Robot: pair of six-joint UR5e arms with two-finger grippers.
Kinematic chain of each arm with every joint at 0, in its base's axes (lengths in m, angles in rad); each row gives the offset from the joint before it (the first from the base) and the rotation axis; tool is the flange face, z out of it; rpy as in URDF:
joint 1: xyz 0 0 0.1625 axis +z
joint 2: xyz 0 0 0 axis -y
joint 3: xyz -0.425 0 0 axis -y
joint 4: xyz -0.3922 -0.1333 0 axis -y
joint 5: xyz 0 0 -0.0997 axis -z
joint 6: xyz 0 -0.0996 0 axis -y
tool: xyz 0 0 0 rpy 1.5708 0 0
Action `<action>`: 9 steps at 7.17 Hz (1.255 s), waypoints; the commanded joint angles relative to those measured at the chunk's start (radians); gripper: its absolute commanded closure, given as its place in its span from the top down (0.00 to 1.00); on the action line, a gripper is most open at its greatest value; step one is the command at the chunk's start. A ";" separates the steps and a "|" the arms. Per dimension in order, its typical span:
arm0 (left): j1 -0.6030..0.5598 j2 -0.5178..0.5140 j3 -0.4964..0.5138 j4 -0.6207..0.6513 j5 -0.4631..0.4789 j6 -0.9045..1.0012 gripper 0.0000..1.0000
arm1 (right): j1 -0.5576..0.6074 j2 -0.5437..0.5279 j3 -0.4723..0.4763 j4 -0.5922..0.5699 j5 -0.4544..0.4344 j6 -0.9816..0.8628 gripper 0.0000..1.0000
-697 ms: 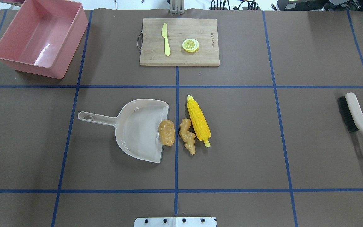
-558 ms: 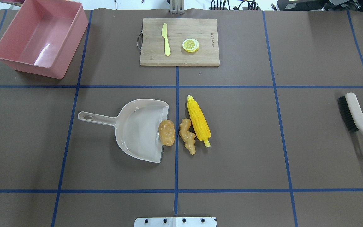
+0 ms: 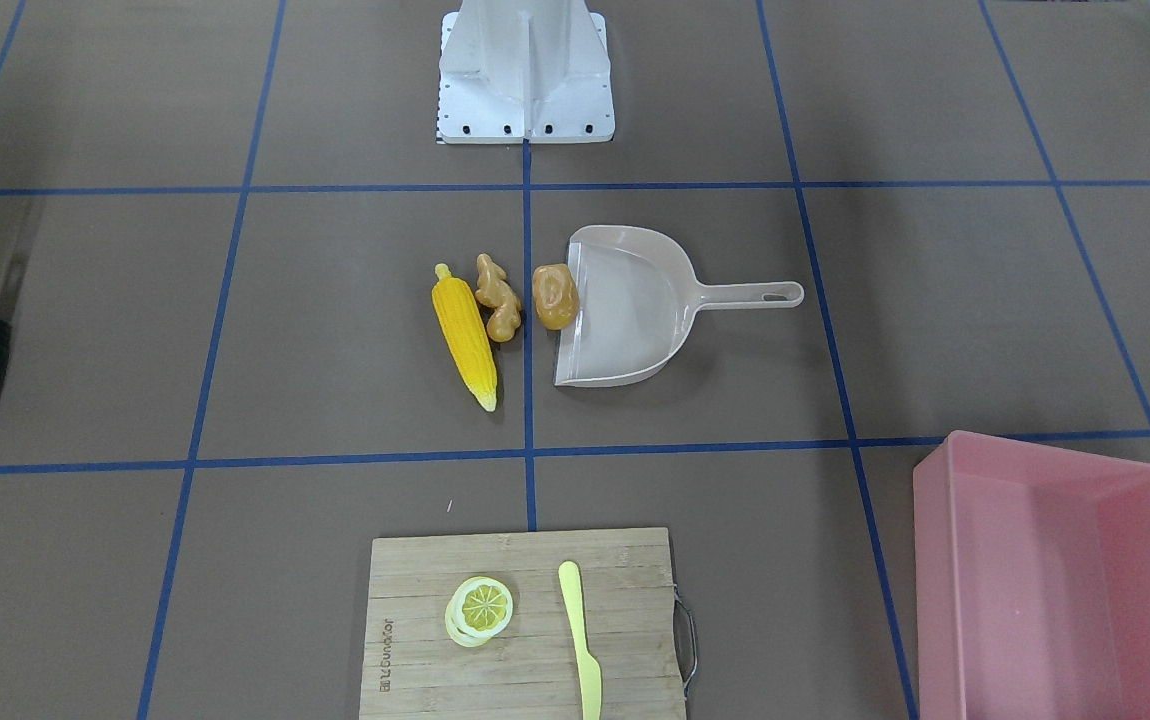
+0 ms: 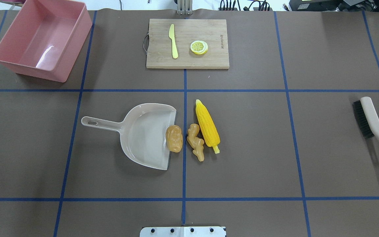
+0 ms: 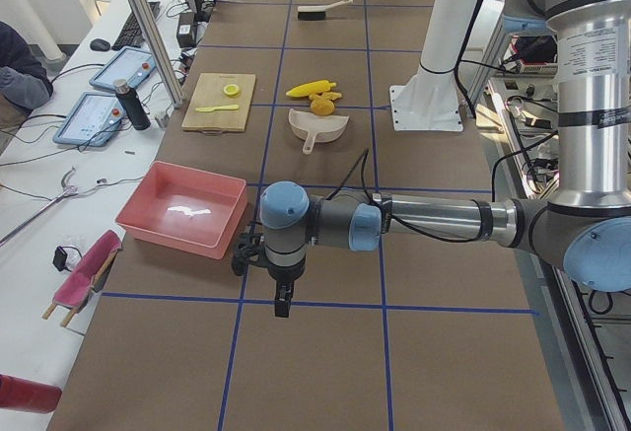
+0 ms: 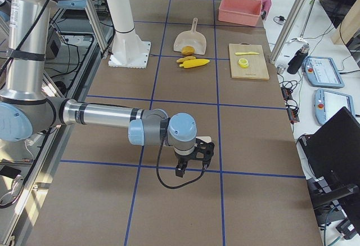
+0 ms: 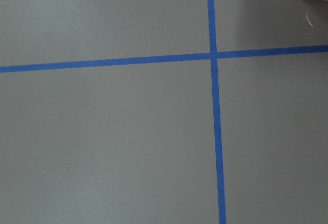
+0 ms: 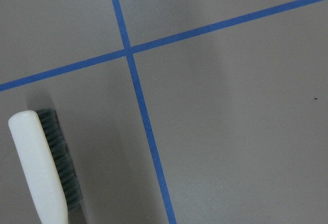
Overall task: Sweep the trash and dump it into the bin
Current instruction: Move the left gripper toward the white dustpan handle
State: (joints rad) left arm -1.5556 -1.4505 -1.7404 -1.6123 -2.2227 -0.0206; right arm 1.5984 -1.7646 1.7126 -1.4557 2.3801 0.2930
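Note:
The trash lies mid-table: a yellow corn cob [image 4: 207,126], a tan ginger root [image 4: 195,142] beside it, and a golden-brown potato lump [image 4: 174,138] resting on the lip of the beige dustpan [image 4: 143,135]. The empty pink bin [image 4: 74,49] stands at the far left corner. Neither gripper appears in the overhead or front view. My left gripper [image 5: 282,305] hangs over bare table near the bin [image 5: 182,216], and my right gripper [image 6: 192,166] hangs over bare table far from the trash [image 6: 194,63]. I cannot tell whether either is open or shut.
A beige hand brush [image 4: 370,125] with black bristles lies at the right edge, also in the right wrist view as the brush [image 8: 41,167]. A wooden cutting board [image 4: 209,61] at the back holds a yellow knife [image 4: 173,41] and a lemon slice [image 4: 199,47].

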 commanded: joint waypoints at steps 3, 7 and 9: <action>0.017 -0.002 -0.099 -0.072 -0.056 -0.001 0.99 | 0.000 -0.003 0.002 0.000 -0.001 0.000 1.00; 0.366 -0.071 -0.223 -0.156 0.038 0.010 0.99 | 0.046 -0.006 0.002 -0.002 0.005 0.000 1.00; 0.532 -0.163 -0.231 -0.281 0.103 0.071 0.99 | 0.005 0.020 0.005 -0.002 0.010 0.009 1.00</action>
State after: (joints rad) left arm -1.1293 -1.5703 -1.9611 -1.8087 -2.1566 0.0137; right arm 1.6328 -1.7611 1.7118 -1.4585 2.3886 0.2978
